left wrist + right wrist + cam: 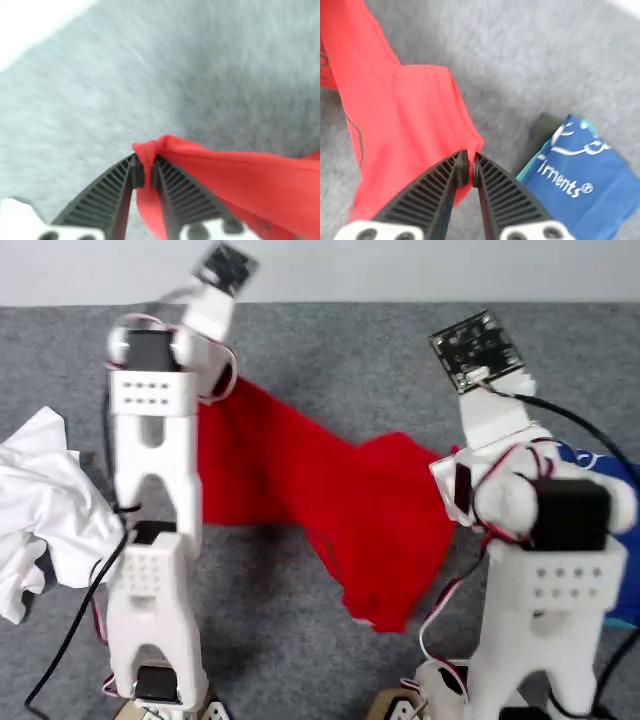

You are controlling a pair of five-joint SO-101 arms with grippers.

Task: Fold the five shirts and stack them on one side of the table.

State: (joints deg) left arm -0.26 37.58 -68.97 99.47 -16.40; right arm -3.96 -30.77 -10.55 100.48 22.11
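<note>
The left gripper (144,172) is clamping a bunched corner of the red shirt (340,500); the right gripper (468,167) is pinching its opposite edge. The shirt is stretching between them over the table (330,340), long axis running arm to arm.

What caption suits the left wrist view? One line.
Left gripper pinches a bunched edge of the red shirt over the grey table.

The high view looks steeply down on the grey tabletop (330,340) from above. Each wrist view sits close behind its own left gripper (145,172) or right gripper (468,170), facing the tabletop. All three share the red shirt (340,490).
</note>
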